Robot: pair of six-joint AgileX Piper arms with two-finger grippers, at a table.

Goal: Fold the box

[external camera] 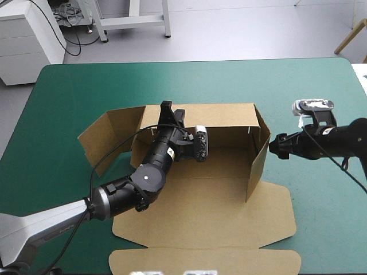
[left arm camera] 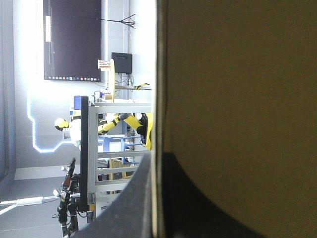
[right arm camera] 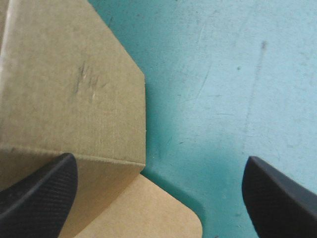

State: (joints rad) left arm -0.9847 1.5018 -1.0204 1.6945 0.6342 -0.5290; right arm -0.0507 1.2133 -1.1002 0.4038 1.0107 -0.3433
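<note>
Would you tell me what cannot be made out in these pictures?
High view: part of the box floor, under the left arm; its near flap, cut off by the bottom edge.
Left wrist view: the table, hidden by the wall that the left end effector holds.
Right wrist view: most of the box, outside the frame.

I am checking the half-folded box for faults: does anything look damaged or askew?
The box is lopsided: its right wall stands upright, but the left flap leans outward. The right wrist view shows small scratch marks on that wall's outer face. No tears show.
</note>
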